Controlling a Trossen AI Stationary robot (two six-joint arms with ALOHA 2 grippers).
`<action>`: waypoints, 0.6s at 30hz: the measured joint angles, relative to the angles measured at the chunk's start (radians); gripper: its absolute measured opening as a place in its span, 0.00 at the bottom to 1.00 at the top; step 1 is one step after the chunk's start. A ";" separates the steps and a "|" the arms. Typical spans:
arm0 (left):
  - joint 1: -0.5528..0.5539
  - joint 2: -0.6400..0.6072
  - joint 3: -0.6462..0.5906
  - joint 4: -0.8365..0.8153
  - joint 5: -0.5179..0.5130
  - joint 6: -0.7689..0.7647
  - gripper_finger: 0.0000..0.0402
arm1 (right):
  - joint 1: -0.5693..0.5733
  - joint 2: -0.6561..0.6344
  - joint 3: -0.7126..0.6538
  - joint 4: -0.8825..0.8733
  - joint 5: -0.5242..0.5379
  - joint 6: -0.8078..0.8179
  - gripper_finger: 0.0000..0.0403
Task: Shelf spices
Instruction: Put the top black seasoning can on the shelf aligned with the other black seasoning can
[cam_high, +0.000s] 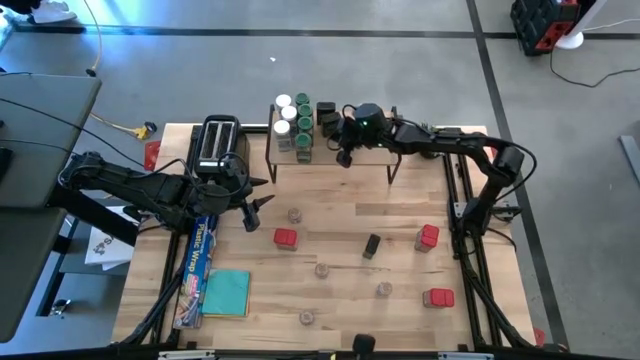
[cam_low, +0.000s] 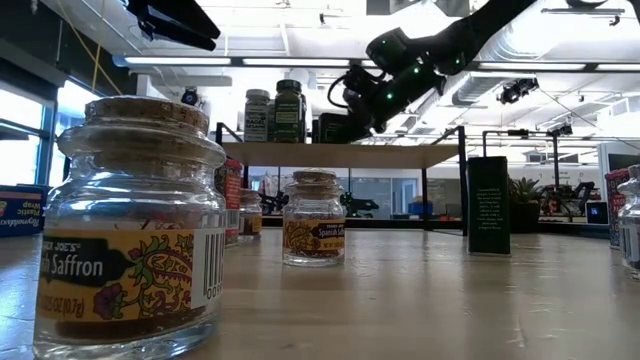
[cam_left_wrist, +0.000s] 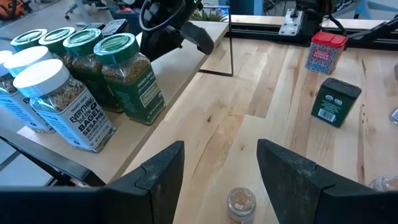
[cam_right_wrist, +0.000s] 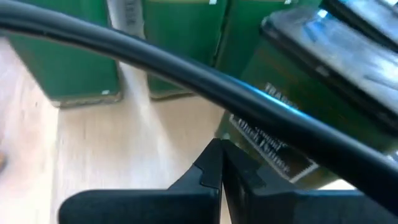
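Note:
The shelf stands at the table's far middle, on thin black legs. White-lidded jars, green-lidded jars and dark boxes stand on its left end. My right gripper is shut above the shelf top, beside a dark box. My left gripper hangs open near the toaster, above a tiny cork-topped jar. More spices stand loose on the table: red tins, a black box and tiny jars. My right gripper's shut fingertips stand right at the labelled side of the dark box, slanting down from the table's right. Whether they touch it, I cannot tell.
A black toaster stands left of the shelf. A long blue plastic wrap box and a teal cloth lie at the near left. Two more red tins stand at the right. A large saffron jar fills the low view's left.

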 joint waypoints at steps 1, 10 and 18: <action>0.000 0.000 0.000 0.000 0.001 0.000 0.49 | 0.003 -0.006 0.000 -0.018 -0.004 0.005 0.00; 0.000 0.000 0.000 0.000 0.001 -0.001 0.49 | 0.004 -0.076 0.000 -0.136 0.220 0.178 0.00; 0.000 0.000 0.000 0.007 0.002 0.000 0.49 | -0.009 -0.015 0.000 -0.084 0.239 0.249 0.00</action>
